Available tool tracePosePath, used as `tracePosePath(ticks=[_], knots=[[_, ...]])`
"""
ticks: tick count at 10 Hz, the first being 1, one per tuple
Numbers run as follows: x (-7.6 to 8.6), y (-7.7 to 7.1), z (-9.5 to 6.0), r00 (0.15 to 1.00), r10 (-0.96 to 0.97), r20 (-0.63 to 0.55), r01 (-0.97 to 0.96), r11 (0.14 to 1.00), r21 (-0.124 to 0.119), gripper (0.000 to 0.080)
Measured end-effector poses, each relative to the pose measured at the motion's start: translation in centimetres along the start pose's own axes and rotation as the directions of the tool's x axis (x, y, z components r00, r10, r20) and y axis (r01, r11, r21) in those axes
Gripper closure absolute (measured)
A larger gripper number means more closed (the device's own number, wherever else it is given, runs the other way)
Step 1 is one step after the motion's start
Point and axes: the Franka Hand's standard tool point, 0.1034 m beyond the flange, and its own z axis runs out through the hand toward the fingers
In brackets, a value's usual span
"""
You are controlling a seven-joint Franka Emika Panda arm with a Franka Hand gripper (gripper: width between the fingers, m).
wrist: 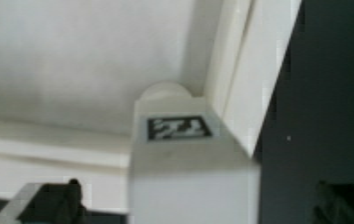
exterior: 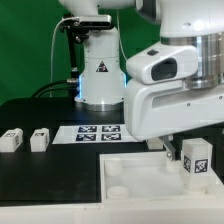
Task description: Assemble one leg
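We see our pincer (wrist: 197,205) standing wide and released, its two dark fingertips (wrist: 49,200) apart on either side of the leg (wrist: 188,160) without pressing on it. In the wrist view the leg fills the space between them: a white block with a rounded far end and a black-and-white square tag (wrist: 176,128) on its face. We cannot tell from that view whether either fingertip touches the block.

In the exterior view the leg (exterior: 194,161) stands upright with its tag facing the camera, at the corner of the large white panel (exterior: 130,170) on the exterior view's right, just under the arm's bulky white wrist housing (exterior: 175,90). One dark finger of the pincer shows there below that housing, beside the leg.

The panel lies flat on the black tabletop (exterior: 50,170), and a round socket (exterior: 117,187) shows at its near corner on the exterior view's left.

Behind the panel, the marker board (exterior: 88,132) lies flat with several tags on it. Off the panel toward the exterior view's left, two more small white blocks (exterior: 10,140) (exterior: 39,139) sit side by side on the tabletop, well apart from the leg. Beyond the marker board rises the arm's white base (exterior: 98,70).
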Motion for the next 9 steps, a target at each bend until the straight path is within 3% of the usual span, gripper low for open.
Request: tracePosePath(ticks=[2,3,6,8,9], knots=[[0.1,0.5,0.0,1.0,0.006,-0.014,-0.007,1.0,-0.004,0.015],[-1.6,0.0,1.9,1.0,0.003,-0.013,-0.003,1.0,-0.007,0.015],[-1.2,0.3,1.5,1.0,0.022,-0.02,-0.022,1.0,-0.007,0.0162],[-1.3,0.5,1.5,0.999,0.041,-0.019,-0.041,0.999,-0.008,0.0509],[-1.3,0.6,1.6,0.993,0.115,-0.02,-0.115,0.993,-0.006,0.0512]])
